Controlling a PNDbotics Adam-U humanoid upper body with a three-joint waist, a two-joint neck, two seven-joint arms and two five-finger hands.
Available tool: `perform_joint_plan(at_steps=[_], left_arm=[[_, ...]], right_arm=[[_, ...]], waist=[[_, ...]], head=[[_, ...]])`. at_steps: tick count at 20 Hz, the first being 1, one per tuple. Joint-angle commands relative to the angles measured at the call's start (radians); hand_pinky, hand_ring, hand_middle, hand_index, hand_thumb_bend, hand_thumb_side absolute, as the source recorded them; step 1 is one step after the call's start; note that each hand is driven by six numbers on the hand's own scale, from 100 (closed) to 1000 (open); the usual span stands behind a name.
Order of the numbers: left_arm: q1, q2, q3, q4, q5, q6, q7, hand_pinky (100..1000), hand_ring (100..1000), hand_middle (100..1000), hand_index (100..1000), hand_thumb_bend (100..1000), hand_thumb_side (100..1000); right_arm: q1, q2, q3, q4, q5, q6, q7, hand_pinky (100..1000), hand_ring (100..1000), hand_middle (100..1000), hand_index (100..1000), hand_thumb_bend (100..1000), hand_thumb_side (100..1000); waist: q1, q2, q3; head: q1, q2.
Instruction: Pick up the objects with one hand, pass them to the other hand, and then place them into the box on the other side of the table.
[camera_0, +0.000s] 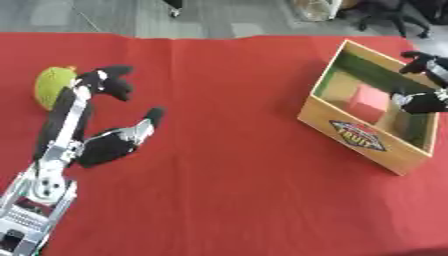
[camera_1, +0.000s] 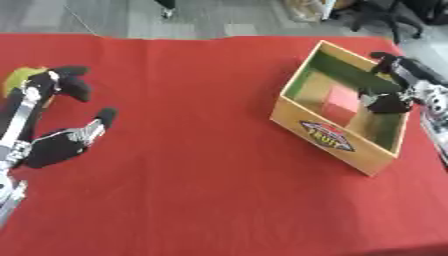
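Observation:
A round yellow-green object (camera_0: 51, 86) lies on the red cloth at the far left. My left hand (camera_0: 101, 145) is open beside it: the backs of the fingers partly hide its right edge, and the thumb points right. I cannot tell whether the fingers touch it. At the right stands a wooden box (camera_1: 328, 132) with a green inside and a fruit label on its front wall. A red block (camera_1: 341, 105) lies inside. My right hand (camera_1: 409, 75) hovers open over the box's right side, holding nothing.
A red cloth (camera_0: 227, 165) covers the whole table between the hand and the box. Beyond the far edge are grey floor and chair legs (camera_0: 385, 20). The box stands askew near the table's right edge.

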Motion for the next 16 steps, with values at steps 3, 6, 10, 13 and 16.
perform_joint_plan(at_steps=[3, 6, 10, 13, 16], left_arm=[[-0.009, 0.065, 0.051, -0.077, 0.008, 0.024, 0.019, 822, 597, 580, 818, 449, 422], [-0.012, 0.112, 0.084, -0.114, 0.019, 0.046, 0.029, 822, 607, 591, 817, 444, 408], [-0.021, 0.196, 0.127, -0.122, 0.029, 0.067, 0.042, 823, 632, 620, 815, 444, 381], [-0.032, 0.267, 0.155, -0.122, 0.038, 0.111, 0.024, 822, 644, 633, 816, 445, 358], [-0.051, 0.336, 0.173, -0.122, 0.036, 0.170, -0.007, 824, 667, 652, 819, 462, 336]], right_arm=[[0.005, -0.015, -0.051, -0.130, -0.267, 0.000, -0.164, 963, 909, 782, 1000, 100, 554], [0.014, -0.014, -0.072, -0.182, -0.380, -0.019, -0.225, 951, 900, 791, 988, 100, 555], [0.026, -0.011, -0.084, -0.248, -0.452, -0.019, -0.291, 933, 880, 781, 956, 100, 495], [0.033, -0.008, -0.082, -0.279, -0.477, -0.015, -0.317, 931, 877, 778, 952, 100, 484], [0.036, -0.006, -0.080, -0.298, -0.490, -0.020, -0.321, 929, 874, 775, 950, 100, 480]], waist=[[0.006, -0.015, 0.001], [0.012, -0.016, 0.003], [0.018, -0.015, 0.007], [0.021, -0.015, 0.009], [0.023, -0.014, 0.009]], head=[[0.022, 0.001], [0.032, 0.002], [0.043, 0.002], [0.053, 0.003], [0.065, 0.003]])
